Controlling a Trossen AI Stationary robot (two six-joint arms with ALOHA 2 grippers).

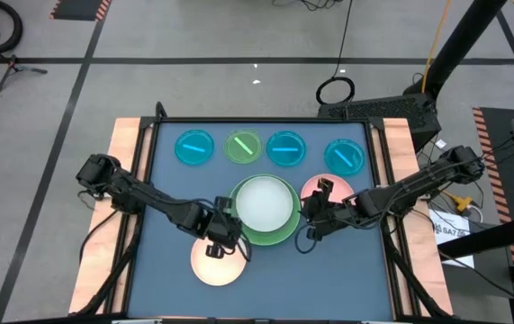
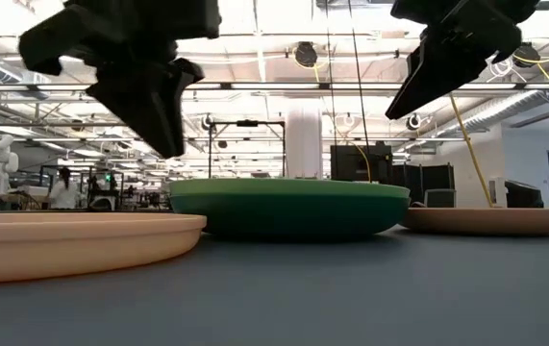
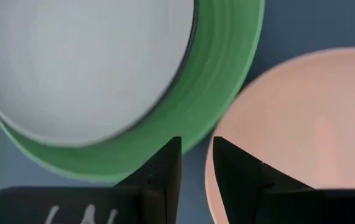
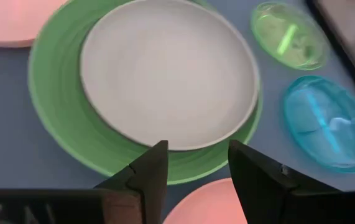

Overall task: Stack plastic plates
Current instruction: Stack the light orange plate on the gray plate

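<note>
Your left end effector (image 1: pixel 216 241), fingers slightly apart, hovers over the cream plate (image 1: pixel 213 263) at 7 o'clock of the green plate (image 1: pixel 279 232); the right end effector (image 1: pixel 315 214), fingers apart, hangs at its 3 o'clock.

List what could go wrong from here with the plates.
1. The left hand hangs open between the cream plate and the green plate; lowering there might clip either rim.
2. The right hand, also open, hangs over the pink plate close to the green stack; pushing could shift the grey plate on top.
</note>
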